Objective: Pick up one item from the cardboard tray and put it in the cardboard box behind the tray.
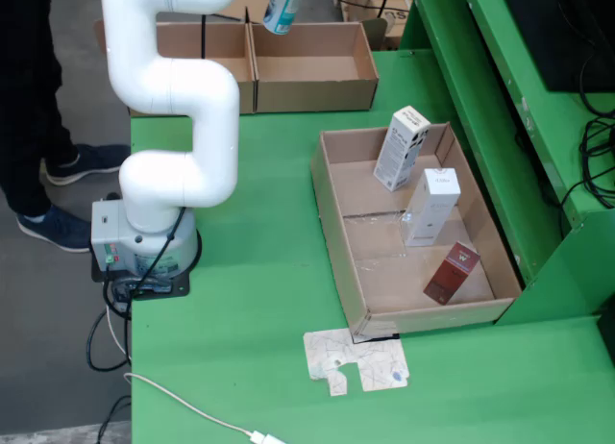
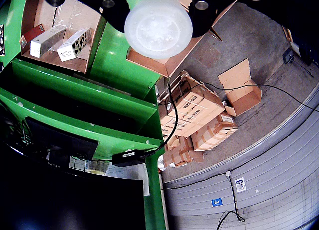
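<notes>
Starting at the bottom of the fixed view, you see a flat scrap of printed cardboard (image 1: 357,361) lying on the green table (image 1: 250,300), just touching the near end of the cardboard tray (image 1: 332,209). Inside that tray you have three small cartons: a dark red one (image 1: 452,272) nearest, a plain white one (image 1: 431,207) in the middle, and a white one with black print (image 1: 401,147) leaning at the far end. To the left stands the arm's white base (image 1: 144,240), with a person's legs and dark shoes (image 1: 58,223) beyond the table edge.

At the top of the frame you find the cardboard box (image 1: 312,67), open and divided in two. Above its inner wall hangs the picked item, a white bottle with a teal label (image 1: 283,7), tilted and clear of the box, its upper end cut off by the frame.

In the gripper view, you see the bottle's round, frosted white bottom (image 2: 158,25) filling the top centre, with the gripper (image 2: 158,6) fingers (image 2: 112,8) pressed against it from either side, pinching it. The box opening shows behind it.
</notes>
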{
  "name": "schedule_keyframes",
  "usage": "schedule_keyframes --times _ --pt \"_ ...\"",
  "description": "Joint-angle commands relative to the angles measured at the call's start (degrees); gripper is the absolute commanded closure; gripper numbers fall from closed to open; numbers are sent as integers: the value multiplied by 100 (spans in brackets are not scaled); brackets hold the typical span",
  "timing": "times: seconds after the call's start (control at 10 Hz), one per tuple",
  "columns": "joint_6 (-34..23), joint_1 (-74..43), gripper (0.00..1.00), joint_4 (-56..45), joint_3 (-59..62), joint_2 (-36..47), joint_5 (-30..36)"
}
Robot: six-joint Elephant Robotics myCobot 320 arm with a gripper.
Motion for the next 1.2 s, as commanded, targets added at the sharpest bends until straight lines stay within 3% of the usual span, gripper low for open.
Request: schedule_keyframes --times 0.0,1.1 --pt "9 -98 100 155 105 -61 21" --pt "-648 -783 100 1456 105 -801 120"
